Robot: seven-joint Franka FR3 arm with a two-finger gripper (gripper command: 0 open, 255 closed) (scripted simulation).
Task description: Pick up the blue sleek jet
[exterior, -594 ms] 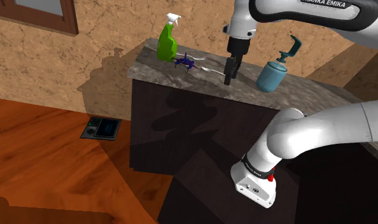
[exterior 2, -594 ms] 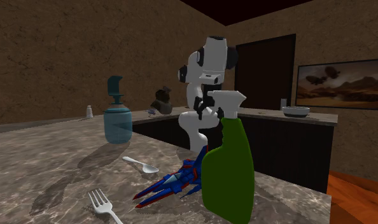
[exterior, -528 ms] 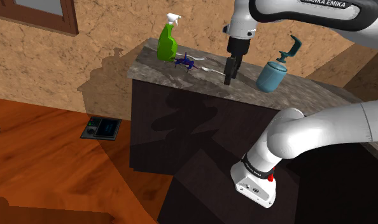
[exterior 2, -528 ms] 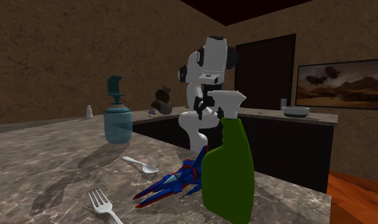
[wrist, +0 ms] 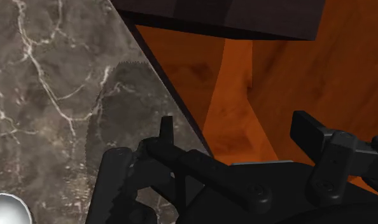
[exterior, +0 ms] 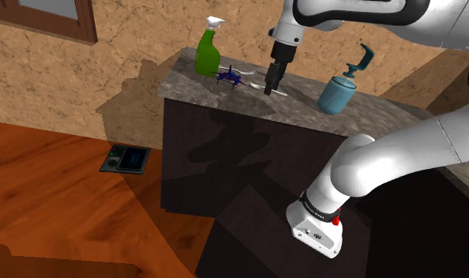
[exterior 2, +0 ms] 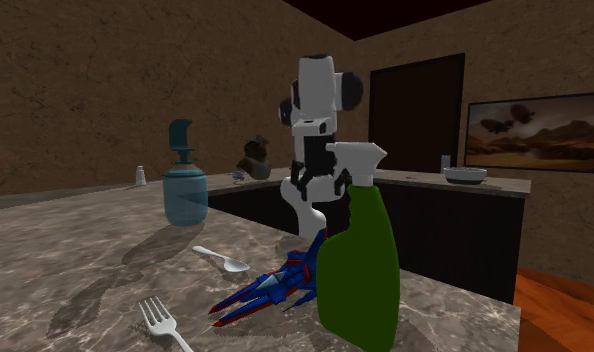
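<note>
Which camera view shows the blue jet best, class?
The second exterior view: the jet lies close up on the marble counter beside the green spray bottle, its red and blue markings clear. In the shoulder view the jet is a small dark-blue shape. The wrist view faces counter edge and floor.

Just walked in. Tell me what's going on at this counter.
A white robot arm is after the blue toy jet, which lies on the marble counter beside a green spray bottle. Its black hand hangs open and empty above the counter near the spoon, to the shoulder view's right of the jet. The jet is not yet touched. A fork and a teal dispenser bottle also sit there.
</note>
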